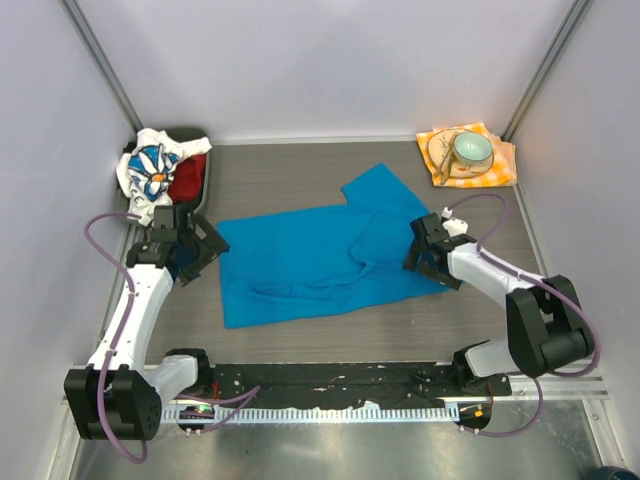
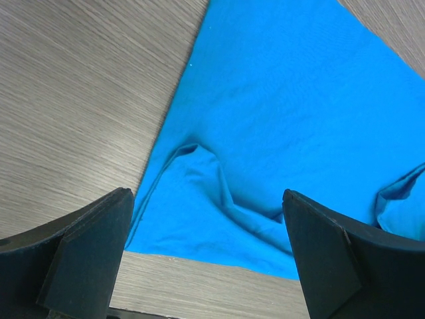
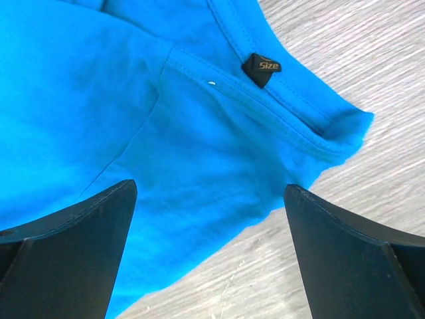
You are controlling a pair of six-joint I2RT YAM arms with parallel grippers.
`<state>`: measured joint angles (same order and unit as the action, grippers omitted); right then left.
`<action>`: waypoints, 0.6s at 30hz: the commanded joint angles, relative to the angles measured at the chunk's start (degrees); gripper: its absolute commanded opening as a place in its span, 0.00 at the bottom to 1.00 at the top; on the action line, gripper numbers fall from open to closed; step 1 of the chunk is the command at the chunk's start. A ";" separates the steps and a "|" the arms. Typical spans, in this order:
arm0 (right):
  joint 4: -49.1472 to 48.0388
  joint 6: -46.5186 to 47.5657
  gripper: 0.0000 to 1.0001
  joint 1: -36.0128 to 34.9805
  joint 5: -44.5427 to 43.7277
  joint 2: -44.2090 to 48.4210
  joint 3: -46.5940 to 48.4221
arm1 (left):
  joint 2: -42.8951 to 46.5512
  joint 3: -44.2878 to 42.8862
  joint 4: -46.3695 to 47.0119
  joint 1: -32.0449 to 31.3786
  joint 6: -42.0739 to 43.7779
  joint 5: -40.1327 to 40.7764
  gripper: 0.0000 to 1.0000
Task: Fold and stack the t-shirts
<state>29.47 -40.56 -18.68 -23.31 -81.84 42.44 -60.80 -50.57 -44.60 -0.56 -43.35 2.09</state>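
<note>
A plain bright blue t-shirt lies spread out, a little rumpled, in the middle of the table. My left gripper hovers open over its left edge; the left wrist view shows the blue cloth and bare table under the left gripper. My right gripper stands open over the shirt's right end, by the collar. There the right gripper has the collar of the blue t-shirt below it, with a black size tag further up. The daisy-print t-shirt and the red t-shirt lie bunched at the back left.
The bunched shirts sit in a black tray in the back left corner. At the back right an orange-and-white checked napkin carries a pale green bowl. White walls close the table on three sides. A black rail runs along the near edge.
</note>
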 commanded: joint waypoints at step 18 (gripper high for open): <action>-2.31 6.01 1.00 -0.04 12.32 0.55 18.39 | -0.55 13.21 11.55 -25.36 -15.44 0.02 1.00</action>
<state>29.21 -35.64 -18.55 -13.58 -80.55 59.37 -59.61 -38.81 -38.70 -24.27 -55.70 0.03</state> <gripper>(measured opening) 0.996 0.996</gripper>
